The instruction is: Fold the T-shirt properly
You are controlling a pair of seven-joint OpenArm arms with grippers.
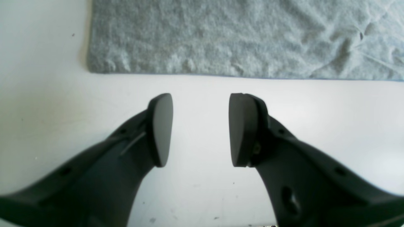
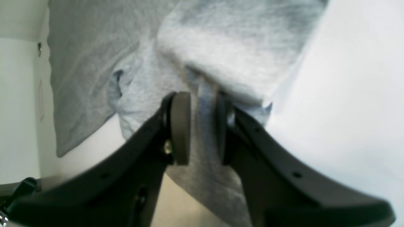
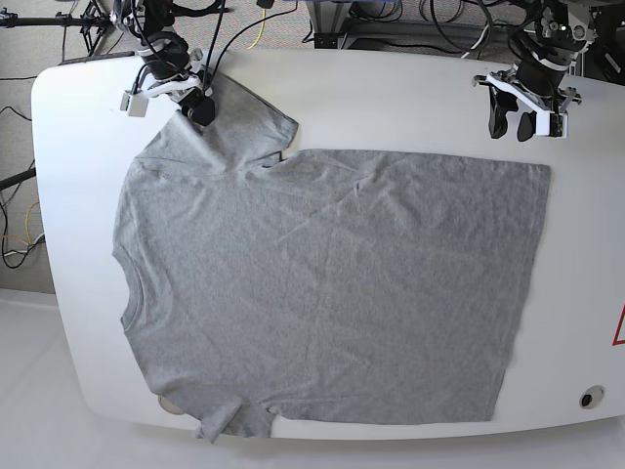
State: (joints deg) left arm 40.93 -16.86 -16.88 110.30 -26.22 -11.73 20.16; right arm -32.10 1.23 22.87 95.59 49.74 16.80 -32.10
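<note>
item: t-shirt [image 3: 322,283], grey, short-sleeved, spread flat across most of the white table [image 3: 391,98]; neck at the left, hem at the right, far-left sleeve bunched. no containers in view.
right gripper [image 2: 202,126]: at the far-left sleeve, jaws narrow with a fold of sleeve cloth pinched between them.
left gripper [image 1: 201,129]: far right, jaws wide apart, nothing held, over bare table just beside the shirt's hem edge.

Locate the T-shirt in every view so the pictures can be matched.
Left wrist: the T-shirt fills the top, its straight edge beyond the open left gripper.
Right wrist: centre and top, a fold between the right gripper pads.
Base: spread over the white table.
Shared landmark: the white table.
</note>
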